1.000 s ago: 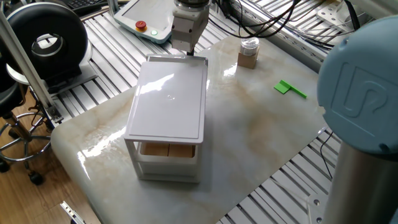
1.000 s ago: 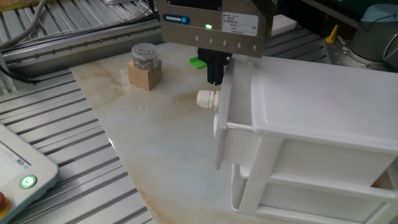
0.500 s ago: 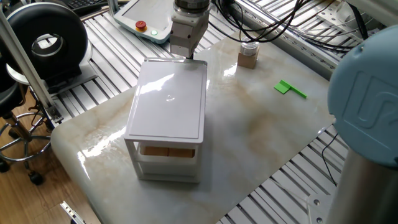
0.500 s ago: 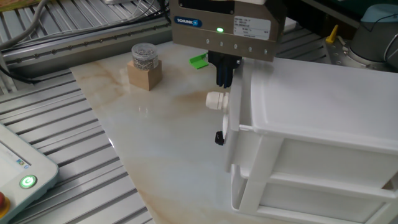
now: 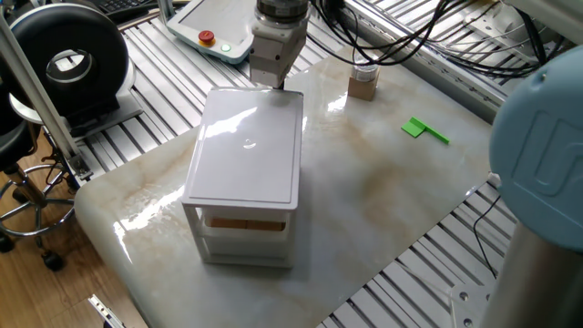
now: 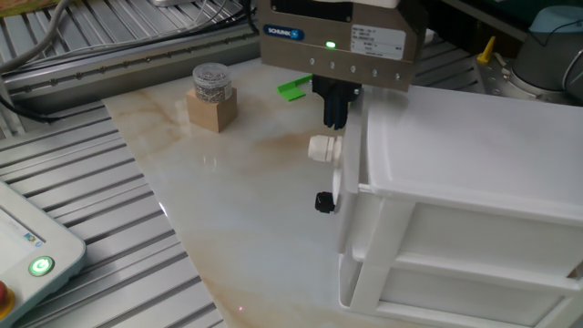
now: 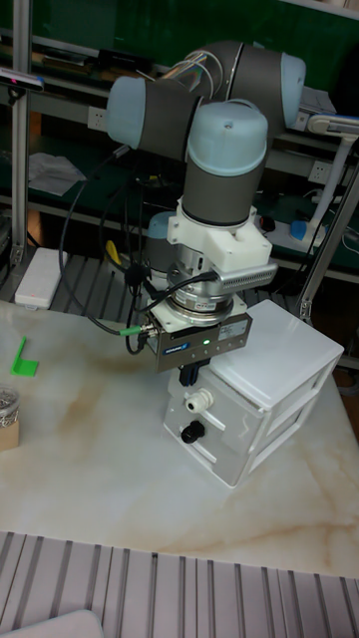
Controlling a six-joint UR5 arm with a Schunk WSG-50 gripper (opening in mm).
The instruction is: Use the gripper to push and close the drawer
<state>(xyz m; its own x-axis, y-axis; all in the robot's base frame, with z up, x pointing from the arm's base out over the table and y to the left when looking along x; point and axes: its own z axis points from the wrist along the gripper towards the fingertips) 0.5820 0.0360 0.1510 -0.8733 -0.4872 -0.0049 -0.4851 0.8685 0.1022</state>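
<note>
A small white cabinet (image 5: 248,146) stands mid-table. The drawer (image 6: 347,155) is its top one, with a white knob (image 6: 321,146) on the flat front, which sits nearly flush with the cabinet's end. My gripper (image 6: 335,118) hangs straight down at that end, its dark fingers (image 6: 335,102) together and touching the drawer front just above the knob, holding nothing. The tall fixed view shows the gripper (image 7: 190,381) against the drawer (image 7: 214,404). From one fixed view the gripper (image 5: 268,80) is at the cabinet's far end and the drawer front is hidden.
A lower drawer with a black knob (image 6: 322,201) sits under the top one. A wooden block with a small jar on it (image 6: 212,98) and a green piece (image 5: 424,130) lie on the marble table (image 5: 383,200). A teach pendant (image 5: 205,27) lies beyond the table's edge.
The gripper moved toward the cabinet with its fingers on the drawer front, and the top drawer slid inward from sticking out to nearly flush.
</note>
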